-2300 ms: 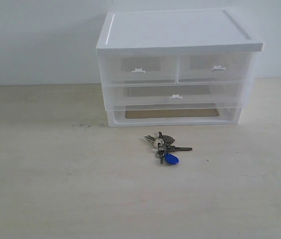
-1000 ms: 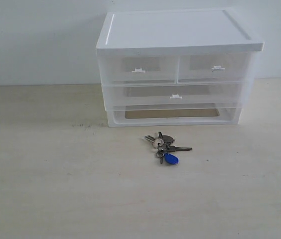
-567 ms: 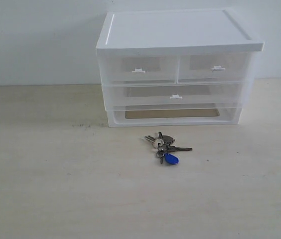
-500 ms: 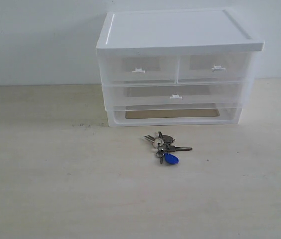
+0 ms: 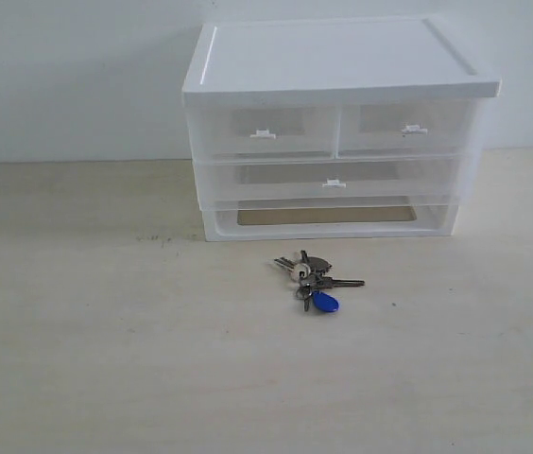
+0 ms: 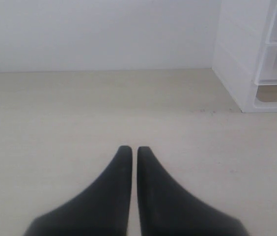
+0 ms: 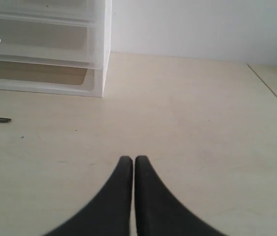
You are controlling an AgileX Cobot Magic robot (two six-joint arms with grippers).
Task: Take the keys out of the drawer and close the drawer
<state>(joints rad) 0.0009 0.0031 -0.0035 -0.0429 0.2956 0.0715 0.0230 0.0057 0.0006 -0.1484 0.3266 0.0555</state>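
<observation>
Left pincer (image 6: 129, 147): tips pressed together, holding nothing, well above the tabletop (image 5: 106, 331). Keys (image 5: 312, 279): flat on the tabletop, near the front of the white cabinet (image 5: 337, 57). Drawer (image 5: 408, 130): upper right, pushed in flush. Right pincer (image 7: 133, 158): tips together, empty.

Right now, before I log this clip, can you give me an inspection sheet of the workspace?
Surface: pale table, a few dark specks.
Job's things: keys lie on the table in front of the white cabinet; right-hand small drawer looks shut.
Clutter: nothing seen.
Pincers: left pincer and right pincer both shut, holding nothing, above the table.
Cables: nothing seen.
Surroundings: plain white wall.
</observation>
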